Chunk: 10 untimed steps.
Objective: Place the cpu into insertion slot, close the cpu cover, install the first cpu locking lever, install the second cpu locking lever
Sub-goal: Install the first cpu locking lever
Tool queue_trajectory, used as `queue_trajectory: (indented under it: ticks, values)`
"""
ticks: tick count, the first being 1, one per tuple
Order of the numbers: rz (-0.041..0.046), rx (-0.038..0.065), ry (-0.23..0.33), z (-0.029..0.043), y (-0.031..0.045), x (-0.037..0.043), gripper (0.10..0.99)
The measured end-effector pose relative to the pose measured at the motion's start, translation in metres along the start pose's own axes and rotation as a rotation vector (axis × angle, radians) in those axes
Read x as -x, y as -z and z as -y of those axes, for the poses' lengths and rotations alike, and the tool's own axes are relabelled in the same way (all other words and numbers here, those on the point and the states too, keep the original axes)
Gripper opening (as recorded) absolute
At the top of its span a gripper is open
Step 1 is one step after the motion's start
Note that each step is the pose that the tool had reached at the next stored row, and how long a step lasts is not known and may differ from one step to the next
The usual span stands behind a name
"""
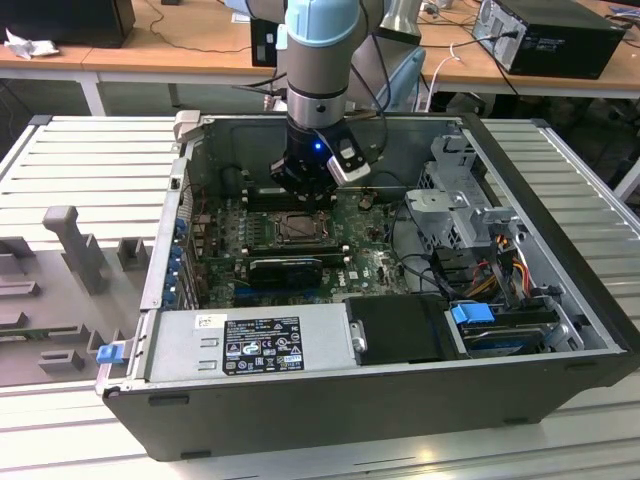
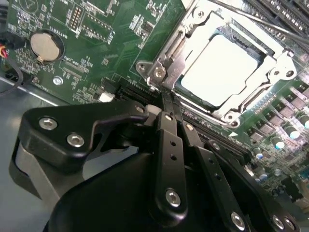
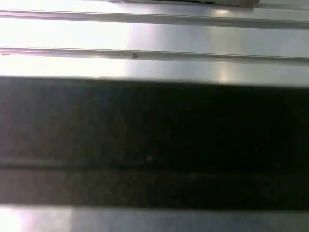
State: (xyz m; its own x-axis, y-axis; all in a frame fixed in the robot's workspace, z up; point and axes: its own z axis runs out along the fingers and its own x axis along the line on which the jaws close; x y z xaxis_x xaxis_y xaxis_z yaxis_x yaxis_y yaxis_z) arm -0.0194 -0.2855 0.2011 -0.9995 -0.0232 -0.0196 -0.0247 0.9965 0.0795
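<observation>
One arm is working inside the open case (image 1: 560,330), and I am holding my gripper (image 2: 170,108) low over the board (image 2: 96,53), just beside the slot (image 2: 193,36). My fingers (image 2: 169,140) are pressed together, pinching nothing, their tips meeting at the slot's near edge. The cpu (image 2: 223,67) is lying flat in the slot, its pale face showing through the cut-out of the cover (image 2: 285,60), which is sitting down around it. In the exterior view the slot (image 1: 297,228) is lying below my wrist, with a long black card (image 1: 287,268) just beside it. The case walls are standing well apart from my arm.
</observation>
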Motion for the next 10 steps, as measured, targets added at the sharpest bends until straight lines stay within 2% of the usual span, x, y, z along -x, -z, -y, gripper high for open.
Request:
queue_trajectory:
  ticks: [2, 7, 10]
  values:
    - [0.0002, 0.000, 0.000, -0.0001, 0.0001, 0.0001, 0.106]
    - [0.0004, 0.001, 0.000, -0.0009, 0.0107, 0.0003, 0.106]
    - [0.0003, 0.001, 0.000, -0.0006, 0.0108, 0.0004, 0.106]
